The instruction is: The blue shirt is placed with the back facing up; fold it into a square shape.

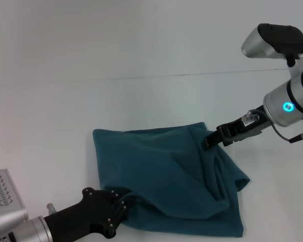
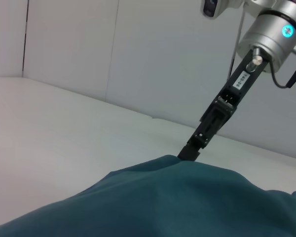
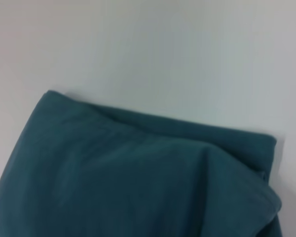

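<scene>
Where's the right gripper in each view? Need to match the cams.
Head view: right gripper sits right of centre, tip on the blue shirt's far right part.
Left wrist view: it comes down from the upper right onto the shirt's raised fold.
Right wrist view: not visible; only the shirt.
Shared landmark: the blue shirt.

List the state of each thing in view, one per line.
blue shirt: folded into a rough, rumpled rectangle on the table, plain side showing, right part bunched in ridges.
left end effector: at the shirt's near left edge, touching the cloth.
right end effector: tip at the shirt's far right corner, against a raised fold.
table: white, under the shirt.
</scene>
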### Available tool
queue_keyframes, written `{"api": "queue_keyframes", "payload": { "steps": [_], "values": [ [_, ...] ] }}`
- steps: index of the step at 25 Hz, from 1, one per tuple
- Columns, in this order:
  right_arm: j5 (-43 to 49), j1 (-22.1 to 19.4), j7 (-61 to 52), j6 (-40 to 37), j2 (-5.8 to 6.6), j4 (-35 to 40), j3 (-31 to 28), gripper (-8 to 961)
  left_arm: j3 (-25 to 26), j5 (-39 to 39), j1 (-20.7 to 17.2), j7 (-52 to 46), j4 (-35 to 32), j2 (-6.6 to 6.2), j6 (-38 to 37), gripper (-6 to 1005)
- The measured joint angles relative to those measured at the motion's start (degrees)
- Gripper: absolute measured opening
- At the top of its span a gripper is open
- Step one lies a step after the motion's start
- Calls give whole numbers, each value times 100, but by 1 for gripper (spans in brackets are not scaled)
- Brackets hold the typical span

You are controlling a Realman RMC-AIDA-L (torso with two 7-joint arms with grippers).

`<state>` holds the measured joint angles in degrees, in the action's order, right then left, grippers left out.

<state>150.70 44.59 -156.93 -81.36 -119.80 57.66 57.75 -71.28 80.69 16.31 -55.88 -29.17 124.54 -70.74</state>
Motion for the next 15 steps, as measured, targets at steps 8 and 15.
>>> {"api": "queue_keyframes", "payload": {
  "steps": [8, 15],
  "values": [
    [-28, 46, -2, 424, -15, -385, 8, 652, 0, 0, 26, -2, 0, 0, 16, 31],
    [-284, 28, 105, 697, -10, -627, 9, 488, 1, -1, 32, -2, 0, 0, 17, 31]
  ]
}}
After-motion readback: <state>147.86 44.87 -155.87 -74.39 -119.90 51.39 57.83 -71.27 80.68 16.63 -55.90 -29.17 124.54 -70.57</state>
